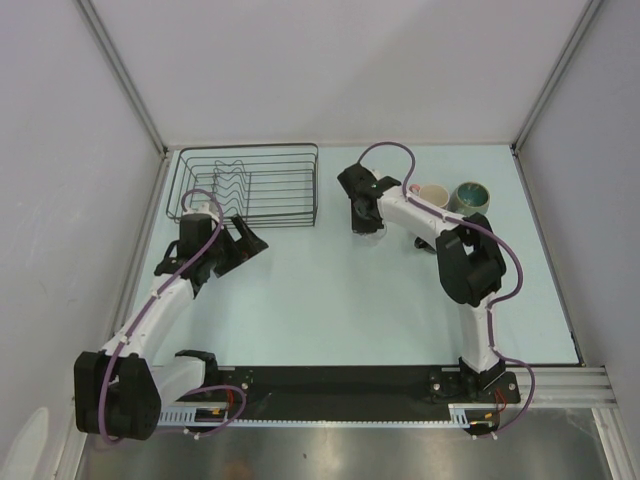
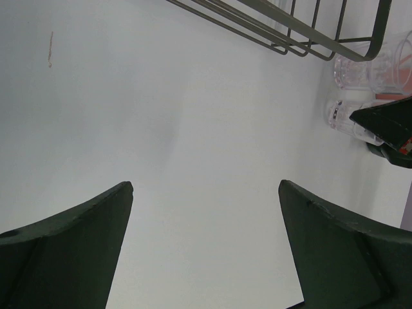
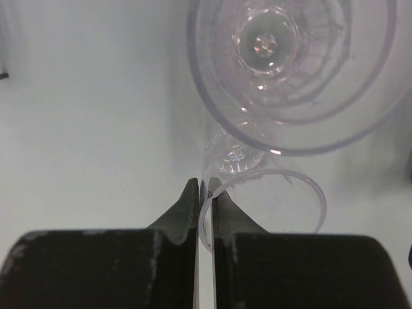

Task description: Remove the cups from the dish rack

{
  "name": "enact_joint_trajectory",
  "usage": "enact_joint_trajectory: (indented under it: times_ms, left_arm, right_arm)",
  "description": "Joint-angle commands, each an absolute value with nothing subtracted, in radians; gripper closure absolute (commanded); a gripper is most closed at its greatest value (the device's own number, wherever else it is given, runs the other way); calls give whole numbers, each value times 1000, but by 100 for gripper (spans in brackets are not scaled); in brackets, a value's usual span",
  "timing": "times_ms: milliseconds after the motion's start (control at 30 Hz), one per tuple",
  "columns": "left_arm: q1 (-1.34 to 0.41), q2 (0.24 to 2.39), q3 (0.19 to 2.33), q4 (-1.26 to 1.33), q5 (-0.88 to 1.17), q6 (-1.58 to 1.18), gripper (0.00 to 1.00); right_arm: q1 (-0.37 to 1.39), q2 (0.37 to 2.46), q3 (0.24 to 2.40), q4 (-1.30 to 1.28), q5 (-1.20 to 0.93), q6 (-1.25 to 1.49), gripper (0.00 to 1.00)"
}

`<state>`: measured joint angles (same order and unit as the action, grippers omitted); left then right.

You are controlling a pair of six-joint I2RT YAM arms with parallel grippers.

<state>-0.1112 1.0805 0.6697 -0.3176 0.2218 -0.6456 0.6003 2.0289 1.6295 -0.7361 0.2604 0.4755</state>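
The black wire dish rack (image 1: 245, 185) stands at the far left with no cups in it; its corner shows in the left wrist view (image 2: 309, 32). My right gripper (image 1: 365, 220) (image 3: 203, 190) is shut on the rim wall of a clear glass tumbler (image 3: 264, 193), low over the table to the right of the rack. A second clear tumbler (image 3: 290, 64) stands just beyond it. Both tumblers show in the left wrist view (image 2: 344, 116) (image 2: 360, 67). A pink cup (image 1: 432, 195) and a green-teal cup (image 1: 470, 195) stand at the far right. My left gripper (image 1: 245, 240) (image 2: 205, 183) is open and empty over bare table in front of the rack. The black mug is partly hidden under the right forearm.
The right arm's elbow (image 1: 470, 260) hangs over the table in front of the pink and teal cups. White walls with metal corner posts (image 1: 120, 70) close the table on three sides. A black base strip (image 1: 340, 385) runs along the near edge.
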Motion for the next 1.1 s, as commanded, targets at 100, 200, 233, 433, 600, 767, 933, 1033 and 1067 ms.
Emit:
enact_joint_trajectory:
  times_ms: [100,200,233,433,600,767,933,1033,1067]
  left_arm:
    - [-114,1057,675,-316,233,-629,0]
    - [-114,1068,673,-307,236,-630,0]
    - [-114,1069,673,-305,236,-634,0]
    - [-114,1085,673,-284,255,-646,0]
    - [-117,1063,680,-282,247,-621,0]
    - [-117,1031,696,-316,192,-598,0]
    - [-124,1012,741,-389,82,-537,0]
    - [-155,989,753,-457,-44,-509,0]
    - [-178,973,753,-491,-113,-505,0]
  right_arm:
    - [606,2085,1712,-799,278,471,100]
    - [607,2089,1712,-811,288,469,96]
    - [607,2088,1713,-818,296,469,90]
    - [617,2057,1718,-819,322,468,69]
    - [624,1996,1770,-813,321,476,62]
    - [649,1889,1822,-787,340,472,58]
    - [693,1683,1780,-703,423,413,43]
    - [730,1585,1683,-677,507,361,22]
    - [739,1512,1614,-672,532,354,19]
